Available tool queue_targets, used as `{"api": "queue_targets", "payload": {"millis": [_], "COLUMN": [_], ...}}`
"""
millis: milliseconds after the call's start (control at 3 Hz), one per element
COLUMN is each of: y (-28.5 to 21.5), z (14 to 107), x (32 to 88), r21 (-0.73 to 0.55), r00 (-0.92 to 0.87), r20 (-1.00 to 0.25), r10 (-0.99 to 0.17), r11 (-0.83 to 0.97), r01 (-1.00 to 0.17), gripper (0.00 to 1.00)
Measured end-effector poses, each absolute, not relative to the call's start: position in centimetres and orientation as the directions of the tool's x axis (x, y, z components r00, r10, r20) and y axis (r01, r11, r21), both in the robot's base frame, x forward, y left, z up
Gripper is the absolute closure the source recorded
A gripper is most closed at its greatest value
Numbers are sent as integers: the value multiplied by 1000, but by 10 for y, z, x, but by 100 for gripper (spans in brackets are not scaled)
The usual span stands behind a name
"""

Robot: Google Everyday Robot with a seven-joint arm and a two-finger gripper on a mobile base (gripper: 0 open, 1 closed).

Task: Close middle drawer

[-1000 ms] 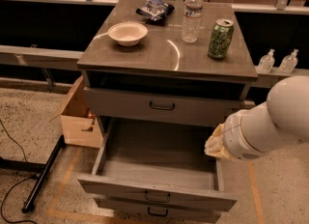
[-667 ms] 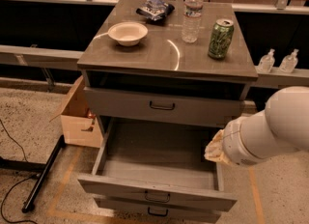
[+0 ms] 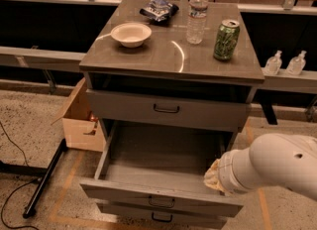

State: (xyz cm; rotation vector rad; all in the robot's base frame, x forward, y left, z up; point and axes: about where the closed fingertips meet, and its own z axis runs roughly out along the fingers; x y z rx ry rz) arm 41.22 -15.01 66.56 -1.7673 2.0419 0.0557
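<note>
The middle drawer (image 3: 158,197) is pulled far out of the grey cabinet, and its shallow grey tray (image 3: 158,157) is empty. Its flat front carries a small black bar handle (image 3: 161,202). The uppermost drawer (image 3: 166,108) stands slightly out above it. The lowest drawer (image 3: 161,218) shows just below the middle front. My gripper (image 3: 214,175) is at the end of the white arm (image 3: 277,167), at the right front corner of the open tray, just behind the drawer front. It holds nothing that I can see.
On the cabinet top (image 3: 148,58) stand a white bowl (image 3: 131,34), a water bottle (image 3: 197,15), a green can (image 3: 226,39) and a snack bag (image 3: 158,10). A cardboard box (image 3: 79,120) and a black stand leg (image 3: 44,179) lie to the left.
The arm and gripper have moved down and slightly left, toward the right front corner of the middle drawer. The drawer has not moved.
</note>
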Motion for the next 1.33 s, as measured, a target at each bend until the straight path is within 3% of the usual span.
{"api": "queue_targets", "payload": {"millis": [667, 1333], "y": [-137, -135], "z": [573, 548], "x": [391, 395], "r21": [-284, -301], "r00": [-23, 15], "r20": [-388, -397], "r10": [-922, -918], "r11": [143, 114], "r01": [-948, -947], "gripper": [100, 100]}}
